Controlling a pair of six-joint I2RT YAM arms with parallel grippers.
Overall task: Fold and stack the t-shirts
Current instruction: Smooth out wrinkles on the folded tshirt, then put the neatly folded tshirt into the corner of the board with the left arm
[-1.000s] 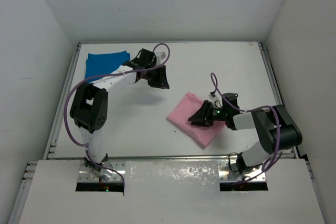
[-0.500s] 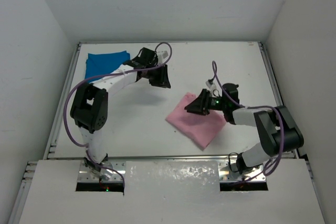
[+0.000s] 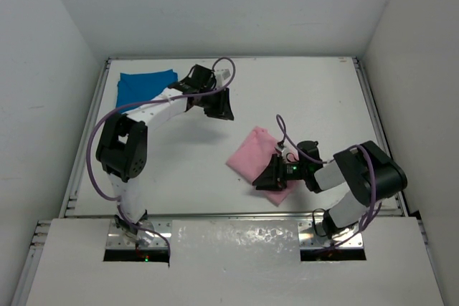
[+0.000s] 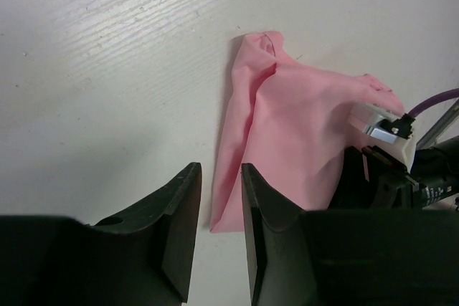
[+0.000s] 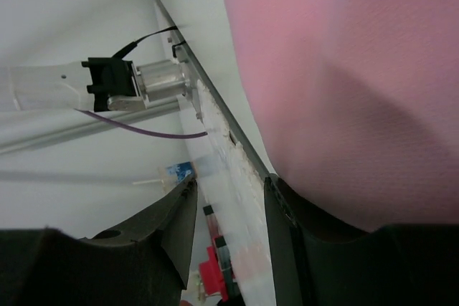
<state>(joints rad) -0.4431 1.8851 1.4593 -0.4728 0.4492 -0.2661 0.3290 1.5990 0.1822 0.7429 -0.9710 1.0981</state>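
Note:
The light pink t-shirt (image 3: pixel 252 154) lies folded in the middle of the table, and it also shows in the left wrist view (image 4: pixel 301 120). My right gripper (image 3: pixel 271 177) is low at its near edge, tilted on its side. In the right wrist view the pink cloth (image 5: pixel 344 69) lies against one finger (image 5: pixel 287 213). The right gripper (image 5: pixel 229 188) is open with nothing in the gap. The blue t-shirt (image 3: pixel 147 84) sits as a folded rectangle at the far left corner. My left gripper (image 3: pixel 219 109) hovers between the two shirts. Its jaws (image 4: pixel 221 171) stand narrowly open and empty.
The white table (image 3: pixel 323 91) is ringed by metal rails and white walls. The near rail (image 5: pixel 215 127) runs close beside my right gripper. A purple cable (image 3: pixel 281 128) loops above the right wrist, over the pink shirt.
My right gripper went from the pink shirt's middle up toward its far side, then swung down to its near edge. The left arm has not moved.

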